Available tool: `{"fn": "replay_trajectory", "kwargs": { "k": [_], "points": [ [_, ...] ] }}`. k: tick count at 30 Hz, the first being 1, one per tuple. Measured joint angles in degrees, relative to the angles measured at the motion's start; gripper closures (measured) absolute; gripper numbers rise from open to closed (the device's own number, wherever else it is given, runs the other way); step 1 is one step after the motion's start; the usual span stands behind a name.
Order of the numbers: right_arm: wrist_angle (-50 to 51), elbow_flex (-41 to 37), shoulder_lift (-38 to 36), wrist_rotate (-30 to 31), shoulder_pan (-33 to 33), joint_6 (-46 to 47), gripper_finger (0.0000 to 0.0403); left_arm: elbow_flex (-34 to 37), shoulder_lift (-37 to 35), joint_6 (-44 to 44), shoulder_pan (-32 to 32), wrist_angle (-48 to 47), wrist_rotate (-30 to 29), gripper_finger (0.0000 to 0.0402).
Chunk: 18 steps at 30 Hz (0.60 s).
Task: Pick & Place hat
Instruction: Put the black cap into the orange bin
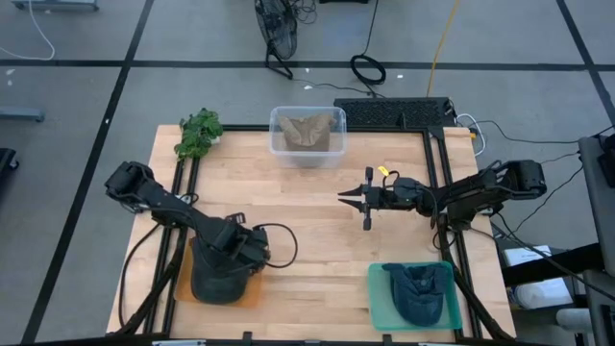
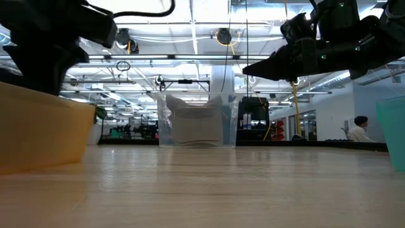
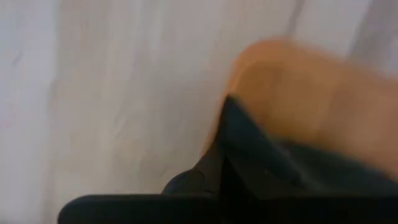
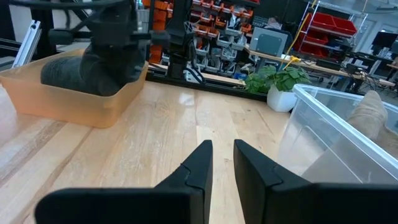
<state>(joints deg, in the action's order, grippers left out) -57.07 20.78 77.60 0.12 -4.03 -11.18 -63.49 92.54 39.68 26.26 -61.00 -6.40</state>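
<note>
The left gripper (image 1: 226, 264) hides part of the dark hat (image 1: 216, 279) in the orange bin (image 1: 252, 295), near the worktop's front-left corner; its jaws cannot be seen. The right gripper (image 1: 357, 198) hangs mid-worktop, jaws slightly apart, empty.

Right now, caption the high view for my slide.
Left gripper down in the orange bin on a dark hat; right gripper open mid-table.

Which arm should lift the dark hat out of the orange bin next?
Left. The left gripper is down over the orange bin, right at the dark hat. The right gripper hangs open above the bare middle of the table, well away from that bin.
</note>
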Motion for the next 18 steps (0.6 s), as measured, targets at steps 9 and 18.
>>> {"fn": "replay_trajectory", "kwargs": {
  "k": [9,18],
  "points": [
    [0.3,0.0,0.0,0.0,0.0,-0.1,0.0360,-10.4,0.0,6.4,0.0,-18.8,-9.5,0.0390],
    [0.4,0.0,0.0,0.0,0.0,-0.2,0.0360,-18.9,0.0,6.0,0.0,-19.1,-17.8,0.0388]
  ]
}}
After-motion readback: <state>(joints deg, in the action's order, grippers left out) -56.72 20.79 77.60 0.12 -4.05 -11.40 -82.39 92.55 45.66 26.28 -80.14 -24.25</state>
